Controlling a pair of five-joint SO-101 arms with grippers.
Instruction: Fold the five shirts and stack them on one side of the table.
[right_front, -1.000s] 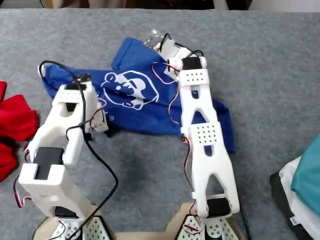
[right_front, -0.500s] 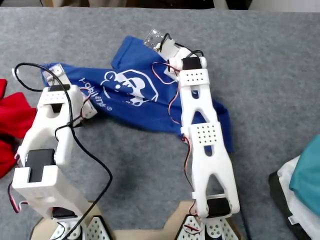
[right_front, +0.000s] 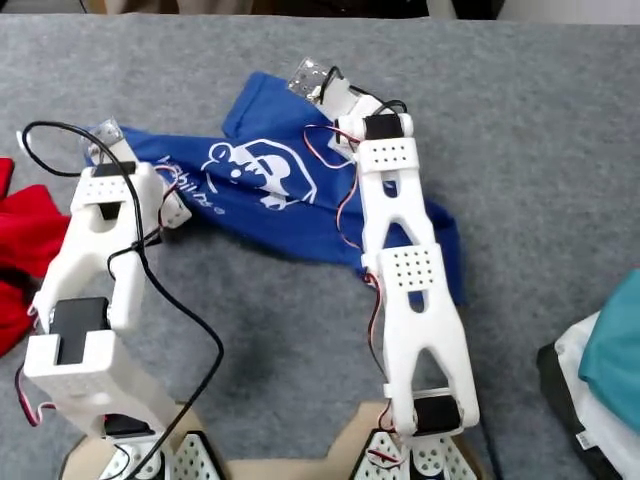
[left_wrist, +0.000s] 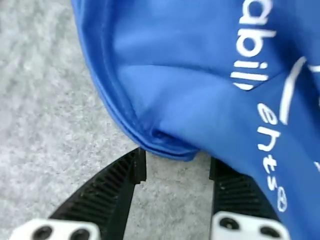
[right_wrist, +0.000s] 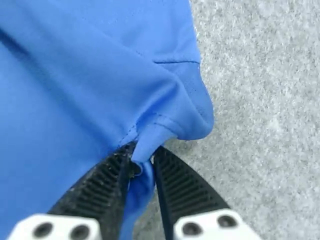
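Two arms: they stand side by side at the 6 o'clock edge of the grey table (right_front: 540, 150), and both stretch out over the blue shirt.
Blue shirt (right_front: 270, 190): it lies unfolded and rumpled on the table, white print up. It runs from about 10 o'clock of the table's centre, across the middle, to a tail under the right arm at about 4 o'clock. One corner points up toward 12 o'clock.
Left gripper (left_wrist: 175, 167): released, with its jaws part open. It sits at the shirt's 10 o'clock end. The doubled hem rests right at the fingertips, in the mouth of the gap and not pinched, with grey table showing between the jaws behind it.
Right gripper (right_wrist: 142, 155): clenched on the blue shirt at its 12 o'clock corner. A narrow fold of the hem is squeezed between the two ribbed pads, and the rest of the cloth fans away from the tips.
Red cloth (right_front: 30, 240): bunched at the table's 9 o'clock edge, beside the left arm and apart from the blue shirt.
Pile of clothes (right_front: 610, 370): it sits at the 4 o'clock edge, teal on top of white, well apart from both grippers.
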